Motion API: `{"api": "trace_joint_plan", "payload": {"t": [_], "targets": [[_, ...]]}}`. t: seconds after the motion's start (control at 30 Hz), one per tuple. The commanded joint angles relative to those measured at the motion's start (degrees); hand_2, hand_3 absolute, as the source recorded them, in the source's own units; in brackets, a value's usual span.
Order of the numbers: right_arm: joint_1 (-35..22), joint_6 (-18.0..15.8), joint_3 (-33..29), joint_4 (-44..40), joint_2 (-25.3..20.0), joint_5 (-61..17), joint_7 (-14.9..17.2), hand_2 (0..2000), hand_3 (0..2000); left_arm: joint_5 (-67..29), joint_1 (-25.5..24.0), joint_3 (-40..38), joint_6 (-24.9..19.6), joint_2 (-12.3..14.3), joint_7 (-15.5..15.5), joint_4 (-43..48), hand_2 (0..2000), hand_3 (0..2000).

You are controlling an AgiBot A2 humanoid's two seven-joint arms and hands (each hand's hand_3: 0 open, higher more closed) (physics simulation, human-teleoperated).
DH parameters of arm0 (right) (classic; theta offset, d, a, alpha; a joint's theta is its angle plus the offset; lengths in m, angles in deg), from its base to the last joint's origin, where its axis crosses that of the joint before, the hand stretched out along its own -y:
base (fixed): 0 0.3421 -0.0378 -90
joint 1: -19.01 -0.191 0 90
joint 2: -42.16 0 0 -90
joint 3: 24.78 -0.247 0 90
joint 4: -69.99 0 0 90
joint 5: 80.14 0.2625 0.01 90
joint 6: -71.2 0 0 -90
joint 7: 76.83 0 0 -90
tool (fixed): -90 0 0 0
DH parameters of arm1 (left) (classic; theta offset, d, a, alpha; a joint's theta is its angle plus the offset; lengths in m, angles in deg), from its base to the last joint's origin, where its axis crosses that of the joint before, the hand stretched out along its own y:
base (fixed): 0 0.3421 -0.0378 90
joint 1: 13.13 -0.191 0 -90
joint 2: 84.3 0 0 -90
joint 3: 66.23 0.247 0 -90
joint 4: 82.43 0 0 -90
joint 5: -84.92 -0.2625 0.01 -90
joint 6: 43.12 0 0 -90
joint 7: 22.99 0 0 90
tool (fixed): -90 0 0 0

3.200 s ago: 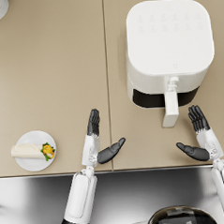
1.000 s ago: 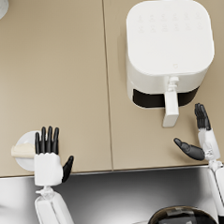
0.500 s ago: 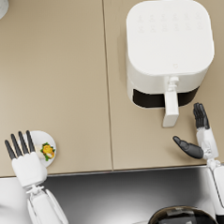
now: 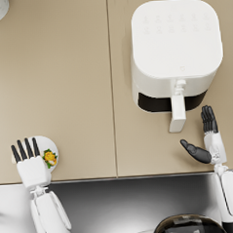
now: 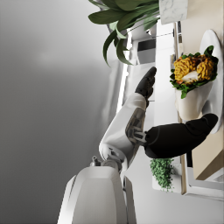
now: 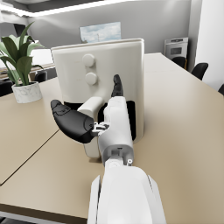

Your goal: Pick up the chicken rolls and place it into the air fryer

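In the head view, we are seeing our left hand (image 4: 31, 165) hovering over the small round white plate (image 4: 49, 144) at the near left edge of the beige table (image 4: 62, 82). The hand is covering most of the plate, so only the yellow-and-green filled end of the chicken roll (image 4: 49, 157) is showing, just beside the hand on its inner side, and a bit of the pale wrapped end past the fingers on the left. The fingers are spread and straight, pointing away from us and holding nothing. The roll's long axis is mostly hidden here; we are judging that it runs across the plate under the hand. The boxy white air fryer (image 4: 176, 46), its drawer handle (image 4: 177, 113) facing us, is standing well apart to the right, and our right hand (image 4: 205, 144) is waiting near that handle with fingers apart and empty. The left hand is plainly the nearer one to the roll.

In the left wrist view, we are looking along the forearm at the pale wrapped roll (image 5: 192, 89) lying on the plate's rim (image 5: 216, 87), its stuffed end turned toward the camera. Our dark thumb (image 5: 181, 138) is reaching just beside the wrapper, but we cannot tell whether it is touching. The other fingers are standing apart from the roll, so nothing is being gripped yet. We are judging that the hand needs to close across the wrapper next.

In the right wrist view, our right hand (image 6: 94, 120) is hanging before the fryer's handle (image 6: 94, 127), thumb out, fingers extended, holding nothing.
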Motion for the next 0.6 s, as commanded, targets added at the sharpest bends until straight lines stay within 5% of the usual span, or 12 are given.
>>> {"api": "trace_joint_plan", "payload": {"t": [0.03,0.33,0.37,0.4,0.43,0.53,0.6], "targets": [[-0.7,0.0,-0.32,0.09,-0.34,0.0,0.0,0,0,-0.02,1.25,1.46,0.53,-0.38,0.08,-4.92,0,0],[-1.1,0.0,-0.73,0.22,-1.38,0.01,0.0,0,0,-0.09,2.81,3.28,6.16,-0.89,-1.02,-11.77,0,0],[-1.29,0.0,-0.67,0.48,-1.54,0.01,0.0,0,0,-0.11,3.29,3.52,6.49,-1.06,-1.69,-12.58,1361,327],[-1.23,0.0,-0.81,1.0,-1.62,0.01,0.0,0,0,-0.16,3.46,3.21,5.87,-1.2,-1.84,-12.73,2000,653],[-1.0,0.0,-0.87,1.26,-1.65,0.01,0.0,0,0,-0.16,3.65,3.47,4.94,-1.36,-1.75,-12.98,2000,980],[-1.28,0.0,-1.45,1.77,-2.01,0.01,0.0,0,0,-0.16,3.95,3.57,11.35,-1.65,-0.45,-12.56,2000,1960],[-1.13,0.0,-1.62,2.16,-2.16,0.01,0.0,0,0,-0.12,4.47,3.35,13.06,-1.8,0.46,-11.68,2000,2000]]}}
